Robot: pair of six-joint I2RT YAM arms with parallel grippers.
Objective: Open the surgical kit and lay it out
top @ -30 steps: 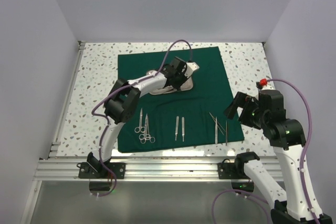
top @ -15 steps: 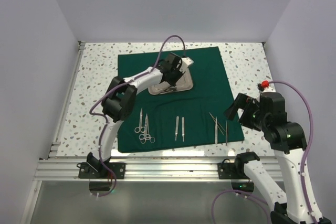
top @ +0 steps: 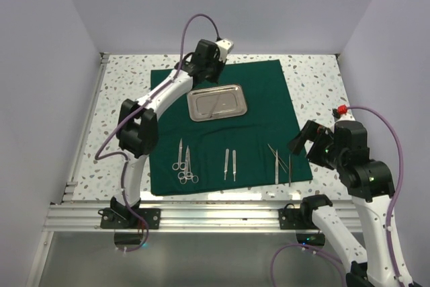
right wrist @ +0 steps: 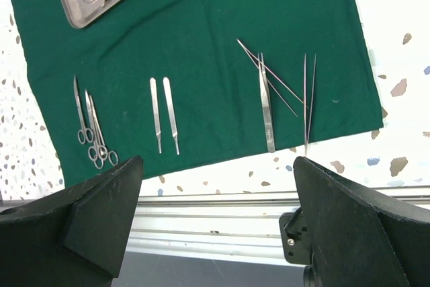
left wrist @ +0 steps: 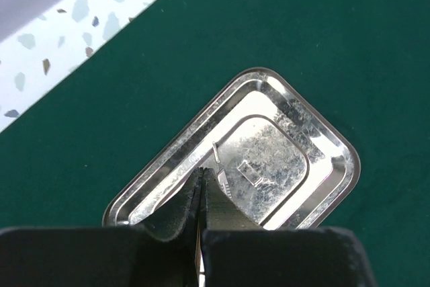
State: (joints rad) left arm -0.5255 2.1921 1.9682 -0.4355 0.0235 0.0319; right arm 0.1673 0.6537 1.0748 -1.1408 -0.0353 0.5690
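Aluminium rail (top: 201, 216) runs along the near edge of the speckled table (top: 121, 99), and both arms are bolted to it. Just past it on the right, the right gripper (top: 302, 140) hangs above the near right corner of the green cloth (top: 269, 99), its fingers spread as wide as they go and holding nothing.

The cloth lies flat and open. Along its near edge is a row of silver tools, some touching or crossing: two pairs of scissors (top: 185, 177) on the left, two flat handles (top: 234, 165) in the middle, and tweezers (right wrist: 267, 112) with some thinner pieces on the right.

Farther back the steel tray (top: 232, 105) sits flat on the cloth. A thin bright line shows inside it; I cannot tell whether that is a tool or a reflection. The left arm (top: 164, 95) crosses the cloth's far left corner. The left gripper (left wrist: 201, 179) hangs over the far edge with its fingers pressed together and empty — in its own camera they hide the tray's near rim.

A second ago that gripper was low on the tray, covering part of it, and the tray lay flat. Now the gripper has risen and drawn back, and the whole tray is in sight. The row of tools has not moved, and the right arm has hardly shifted.
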